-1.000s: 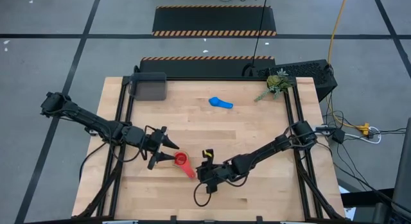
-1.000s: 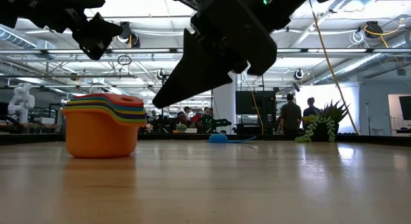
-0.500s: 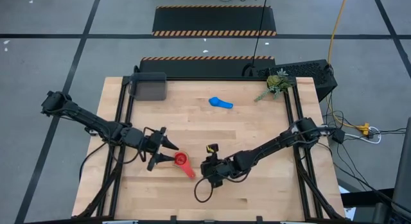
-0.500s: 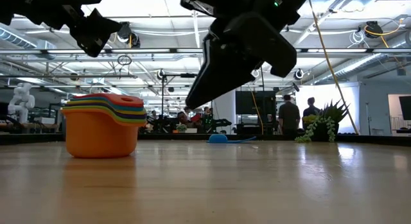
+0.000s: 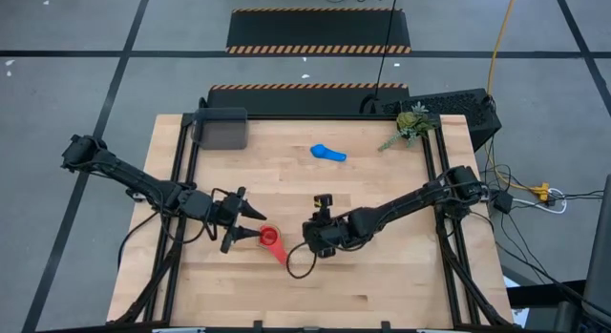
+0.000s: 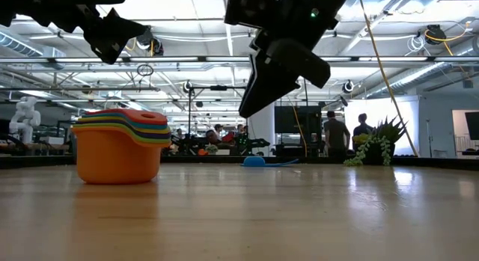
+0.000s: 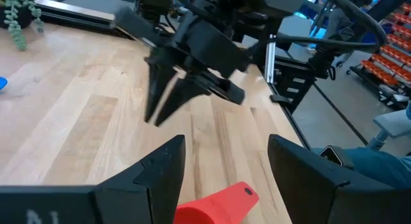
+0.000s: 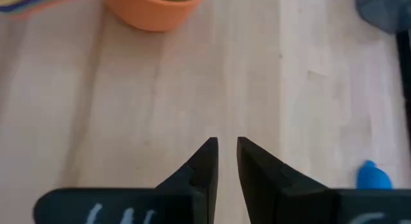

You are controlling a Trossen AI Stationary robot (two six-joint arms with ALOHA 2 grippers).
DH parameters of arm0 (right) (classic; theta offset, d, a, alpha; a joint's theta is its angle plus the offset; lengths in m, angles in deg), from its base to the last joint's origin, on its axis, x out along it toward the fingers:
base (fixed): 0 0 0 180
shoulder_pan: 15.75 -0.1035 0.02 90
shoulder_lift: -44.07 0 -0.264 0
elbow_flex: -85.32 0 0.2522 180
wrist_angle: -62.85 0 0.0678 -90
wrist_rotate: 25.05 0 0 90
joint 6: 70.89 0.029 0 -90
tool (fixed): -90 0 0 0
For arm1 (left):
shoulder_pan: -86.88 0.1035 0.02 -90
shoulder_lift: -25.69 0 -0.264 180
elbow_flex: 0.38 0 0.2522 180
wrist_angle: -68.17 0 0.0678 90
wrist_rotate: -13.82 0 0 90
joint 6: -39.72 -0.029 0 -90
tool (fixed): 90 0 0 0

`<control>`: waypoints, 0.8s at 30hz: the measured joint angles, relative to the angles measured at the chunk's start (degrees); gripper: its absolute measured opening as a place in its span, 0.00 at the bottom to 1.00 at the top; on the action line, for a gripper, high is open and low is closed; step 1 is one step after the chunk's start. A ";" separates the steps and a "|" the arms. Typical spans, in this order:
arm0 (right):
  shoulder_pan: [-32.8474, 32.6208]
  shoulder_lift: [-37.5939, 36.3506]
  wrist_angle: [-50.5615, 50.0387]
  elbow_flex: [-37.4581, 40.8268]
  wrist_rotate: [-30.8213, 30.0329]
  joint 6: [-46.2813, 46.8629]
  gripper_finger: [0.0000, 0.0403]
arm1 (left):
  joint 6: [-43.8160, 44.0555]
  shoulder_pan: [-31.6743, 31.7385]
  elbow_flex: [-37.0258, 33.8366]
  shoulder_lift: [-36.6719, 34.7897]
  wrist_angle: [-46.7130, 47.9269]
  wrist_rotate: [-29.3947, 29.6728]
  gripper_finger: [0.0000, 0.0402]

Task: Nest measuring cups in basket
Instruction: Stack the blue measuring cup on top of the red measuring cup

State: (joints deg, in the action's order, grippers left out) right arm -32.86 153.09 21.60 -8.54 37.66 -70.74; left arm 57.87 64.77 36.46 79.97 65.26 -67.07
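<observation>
A stack of nested measuring cups, orange at the bottom and red on top, stands on its base left of the table's middle, near the front. Its red handle sticks out toward the near edge. A light blue cup lies alone farther back. The dark grey basket sits at the far left corner. My left gripper hovers open just left of the stack and above it, touching nothing. My right gripper hangs right of the stack, slanting down, its fingers almost together with nothing between them.
A green plant sprig lies at the far right corner. A black cable loop hangs under my right arm near the stack's handle. Bare wood lies between the stack and the basket. People stand in the room beyond the table.
My right gripper has drawn back from the stack, going up and toward the table's right and far edges, and has tipped its fingers down to a steeper slant. The stack and the left arm have kept still.
</observation>
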 joint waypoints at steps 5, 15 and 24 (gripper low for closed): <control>2.34 -0.27 -2.36 0.00 -0.12 -2.62 0.17 | 0.07 0.00 0.01 0.00 0.07 0.00 0.56; 8.68 -0.25 -10.93 0.00 -4.61 -5.80 0.30 | 0.39 0.00 0.01 0.00 0.12 0.00 0.56; 15.36 -0.23 -17.70 0.05 -3.50 -17.48 0.38 | 0.08 -0.02 0.03 0.00 0.37 0.00 0.56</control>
State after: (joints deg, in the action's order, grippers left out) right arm -17.50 152.86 3.90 -8.48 34.17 -88.22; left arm 57.95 64.75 36.49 79.97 65.63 -67.07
